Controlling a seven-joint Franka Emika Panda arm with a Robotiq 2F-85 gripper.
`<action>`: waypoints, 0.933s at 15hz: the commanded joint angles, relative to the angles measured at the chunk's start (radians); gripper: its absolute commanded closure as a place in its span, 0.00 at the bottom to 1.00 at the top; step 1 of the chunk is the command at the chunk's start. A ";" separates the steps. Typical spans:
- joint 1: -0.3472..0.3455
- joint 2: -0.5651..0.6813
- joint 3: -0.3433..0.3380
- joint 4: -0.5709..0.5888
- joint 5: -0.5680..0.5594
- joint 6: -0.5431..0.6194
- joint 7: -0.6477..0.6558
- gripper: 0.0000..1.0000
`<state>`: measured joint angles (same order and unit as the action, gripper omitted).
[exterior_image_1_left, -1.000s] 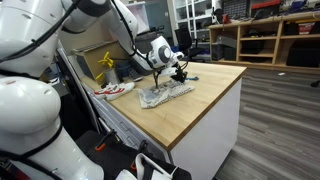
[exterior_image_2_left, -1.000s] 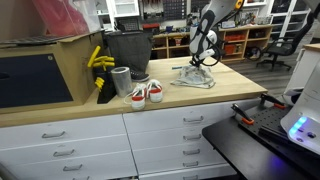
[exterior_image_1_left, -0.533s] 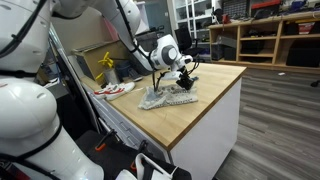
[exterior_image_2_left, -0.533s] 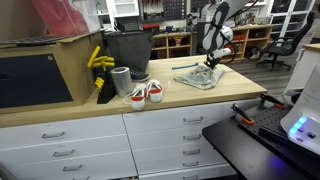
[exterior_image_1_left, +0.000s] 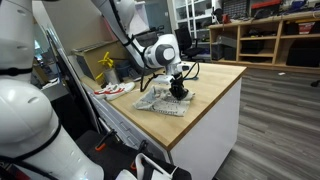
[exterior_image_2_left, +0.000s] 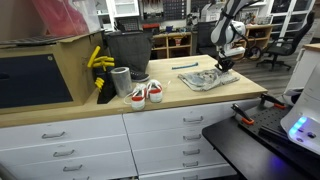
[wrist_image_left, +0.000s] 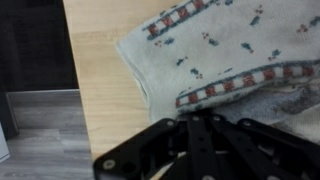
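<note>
A pale cloth (exterior_image_1_left: 160, 102) with small dark specks and a red-and-white checked band lies crumpled on the wooden countertop (exterior_image_1_left: 212, 100). In both exterior views my gripper (exterior_image_1_left: 180, 91) presses down on the cloth (exterior_image_2_left: 204, 79) at the end nearest the counter's corner. From the side, the gripper (exterior_image_2_left: 226, 66) points straight down. The wrist view shows the black fingers (wrist_image_left: 170, 140) closed together on a fold of the cloth (wrist_image_left: 215, 45), right at the checked band, with the gripper (wrist_image_left: 196, 120) shut on it. Bare wood (wrist_image_left: 100, 70) lies beside the cloth.
A pair of red-and-white sneakers (exterior_image_2_left: 146, 93) sits near the counter's front edge, also visible as sneakers (exterior_image_1_left: 113, 89). Behind them stand a grey cup (exterior_image_2_left: 121, 80), a black bin (exterior_image_2_left: 128, 50) and a yellow object (exterior_image_2_left: 98, 60). The counter's edge (wrist_image_left: 72, 80) drops to the floor close by.
The gripper has travelled along the counter toward its corner, and the cloth has shifted and spread out flatter with it. The jaws stayed shut throughout.
</note>
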<state>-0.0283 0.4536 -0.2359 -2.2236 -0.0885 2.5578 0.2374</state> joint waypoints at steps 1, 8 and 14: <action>-0.029 -0.074 0.042 -0.040 0.047 -0.064 -0.017 1.00; -0.010 -0.085 0.069 -0.044 0.033 -0.029 -0.005 1.00; 0.009 -0.012 0.056 -0.022 -0.027 0.052 0.011 1.00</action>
<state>-0.0340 0.4165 -0.1656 -2.2466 -0.0809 2.5505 0.2381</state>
